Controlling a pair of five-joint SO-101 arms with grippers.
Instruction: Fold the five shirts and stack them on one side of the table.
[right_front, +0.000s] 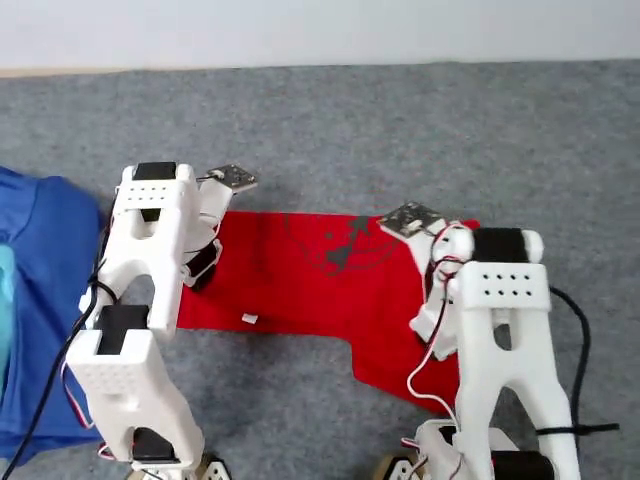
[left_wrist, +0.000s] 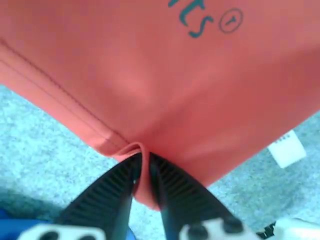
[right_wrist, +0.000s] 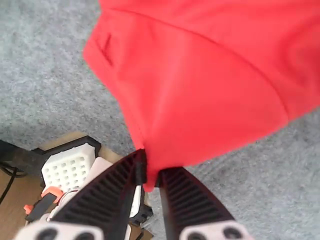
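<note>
A red shirt (right_front: 300, 275) with a dark print lies spread across the middle of the grey table, partly folded. My left gripper (left_wrist: 142, 172) is shut on a pinch of its hem at the shirt's left end (right_front: 195, 262). At the other end my right gripper (right_wrist: 148, 175) is shut on the red shirt's edge (right_wrist: 200, 100), near the high view's right arm (right_front: 440, 290). A white label (left_wrist: 286, 148) shows on the cloth. Blue shirts (right_front: 40, 300) lie heaped at the table's left side.
Grey carpet-like table surface (right_front: 400, 130) stretches free behind the red shirt. Part of a white arm base and wooden board (right_wrist: 65, 170) shows beyond the right gripper. Cables (right_front: 575, 330) hang beside the right arm.
</note>
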